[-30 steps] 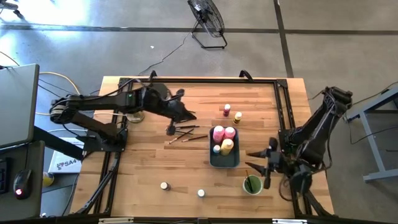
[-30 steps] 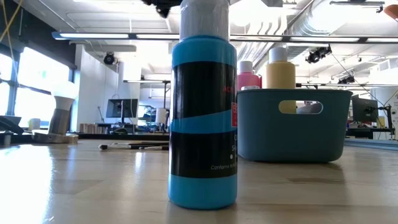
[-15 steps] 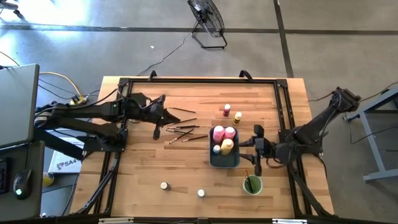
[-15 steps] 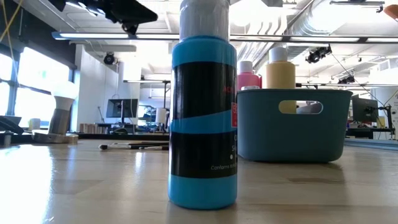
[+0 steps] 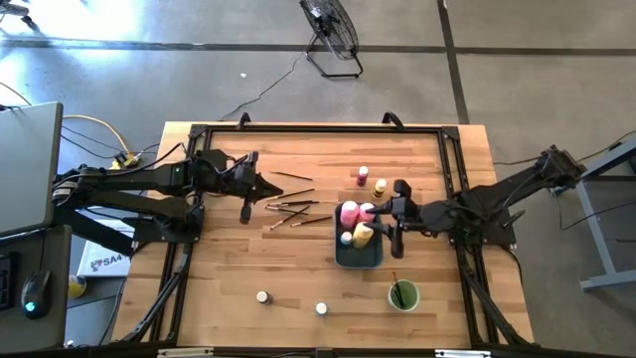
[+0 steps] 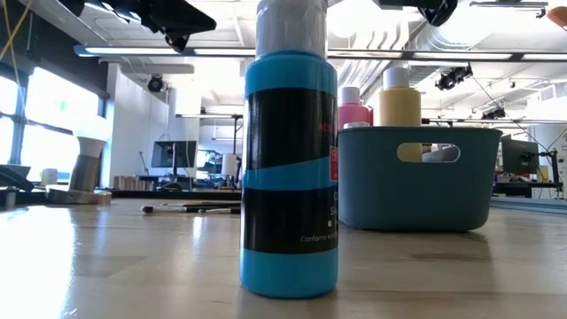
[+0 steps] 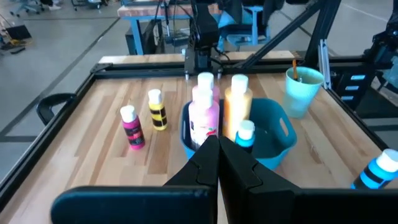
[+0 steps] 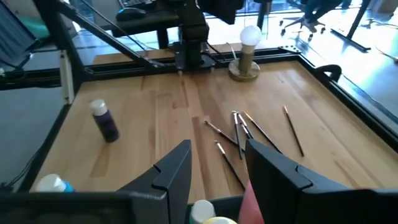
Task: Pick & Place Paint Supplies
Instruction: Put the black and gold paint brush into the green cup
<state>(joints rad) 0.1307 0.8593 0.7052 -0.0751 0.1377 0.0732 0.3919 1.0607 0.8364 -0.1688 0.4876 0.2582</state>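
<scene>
The blue-grey tray (image 5: 370, 257) holds two pink bottles (image 5: 349, 212), a yellow bottle (image 5: 363, 234) and a small white-capped blue one (image 7: 245, 132), all upright. Small pink (image 5: 363, 176) and yellow (image 5: 380, 186) bottles stand behind it. Thin paintbrushes (image 5: 294, 209) lie flat left of the tray. Two more bottles (image 5: 262, 296) (image 5: 321, 309) stand near the front edge. My left gripper (image 5: 270, 189) hovers shut and bare, left of the brushes. My right gripper (image 5: 384, 214) hangs open above the tray's right side, with the bottle caps just under its fingers (image 8: 180, 168).
A green cup (image 5: 402, 295) with a brush in it stands right of the tray, near the front. A bulb-shaped object (image 8: 247, 53) sits at the far left. A black frame (image 5: 318, 128) runs around the table's edges. Bare wood lies between the brushes and the front bottles.
My right gripper has swung from beside the green cup toward the far edge and a little left, ending above the tray's right side; it stays open. My left gripper has drawn back toward the left edge, away from above the brushes, and sunk slightly; it stays shut.
</scene>
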